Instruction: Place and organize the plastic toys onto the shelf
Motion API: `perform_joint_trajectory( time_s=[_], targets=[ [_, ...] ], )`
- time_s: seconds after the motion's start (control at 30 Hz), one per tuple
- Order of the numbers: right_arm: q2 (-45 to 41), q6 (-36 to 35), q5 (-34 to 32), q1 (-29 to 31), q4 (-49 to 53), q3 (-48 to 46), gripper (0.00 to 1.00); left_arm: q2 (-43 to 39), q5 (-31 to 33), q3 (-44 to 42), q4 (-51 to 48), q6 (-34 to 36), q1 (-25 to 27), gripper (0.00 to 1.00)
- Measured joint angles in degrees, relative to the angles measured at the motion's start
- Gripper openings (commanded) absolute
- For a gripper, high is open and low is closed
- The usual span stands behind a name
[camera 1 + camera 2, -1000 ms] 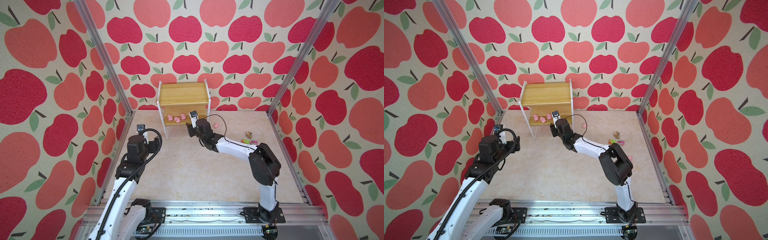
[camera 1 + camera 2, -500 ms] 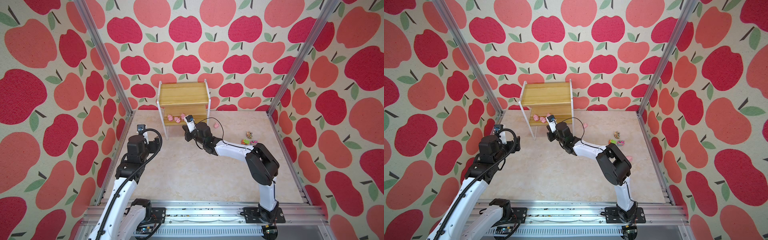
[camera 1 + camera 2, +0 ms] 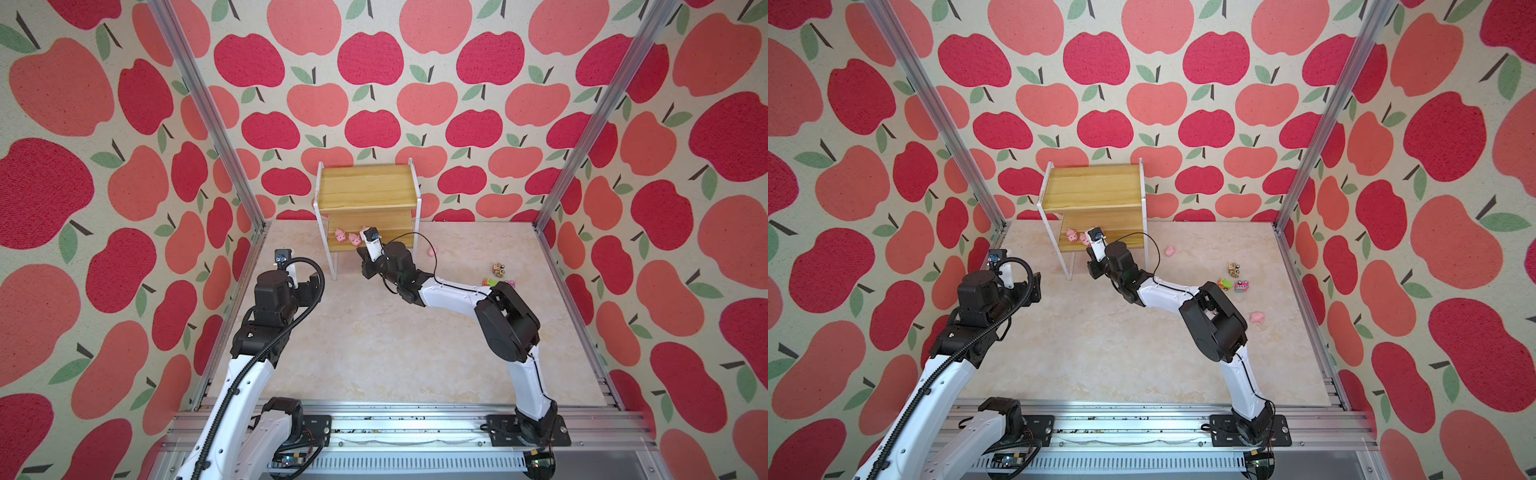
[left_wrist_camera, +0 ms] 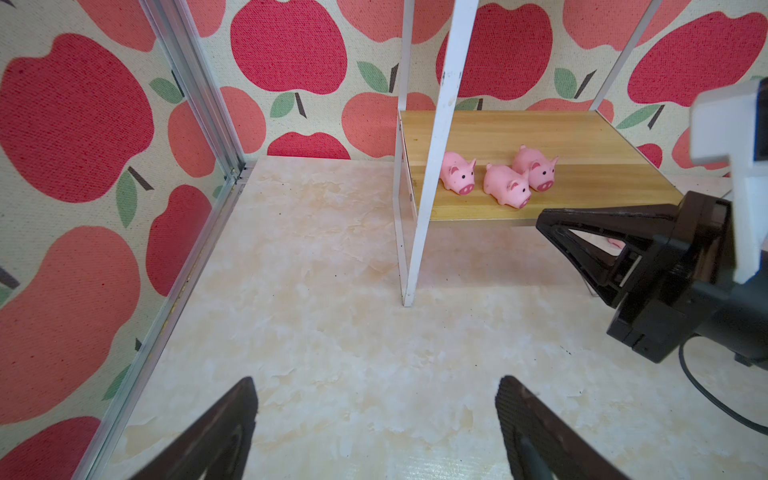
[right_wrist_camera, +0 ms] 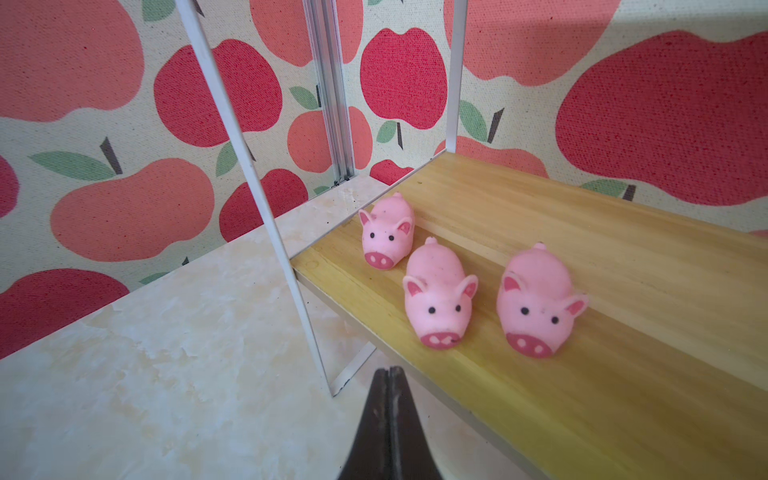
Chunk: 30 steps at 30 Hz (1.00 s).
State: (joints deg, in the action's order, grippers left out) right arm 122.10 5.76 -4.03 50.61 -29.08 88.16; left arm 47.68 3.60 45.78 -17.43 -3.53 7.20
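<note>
Three pigs [image 5: 438, 307] line the shelf [image 5: 582, 249] on its lower board, grouped by kind, I judge; my right gripper [image 5: 390, 372], pinched shut and empty, sits before it; left gripper [image 4: 376, 386] gapes wide; trucks [image 3: 1241, 286] lie off the shelf.

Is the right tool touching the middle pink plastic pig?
Apart. The right wrist view shows bare wooden shelf board between the shut right tool and the middle pink plastic pig.

Shelf [image 5: 623, 291] lower board: three pigs [image 5: 438, 307] crowd its left end, and the white front leg [image 5: 278, 249] blocks me there. Board right of them is bare, room for my right claw [image 5: 390, 372]. Worktop [image 3: 374, 353] before shelf is open.
</note>
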Motion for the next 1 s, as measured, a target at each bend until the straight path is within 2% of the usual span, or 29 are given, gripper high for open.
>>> perform_joint_trajectory(
  time_s=[0.53,1.0],
  targets=[
    [4.1,-0.5,-2.9,0.0,0.0,3.7,0.0,0.5,-0.5,0.0,-0.1,0.0,0.0,0.92],
    [7.9,-0.9,-2.8,0.0,0.1,9.9,0.0,0.5,-0.6,0.0,0.0,0.0,0.0,0.92]
  ],
)
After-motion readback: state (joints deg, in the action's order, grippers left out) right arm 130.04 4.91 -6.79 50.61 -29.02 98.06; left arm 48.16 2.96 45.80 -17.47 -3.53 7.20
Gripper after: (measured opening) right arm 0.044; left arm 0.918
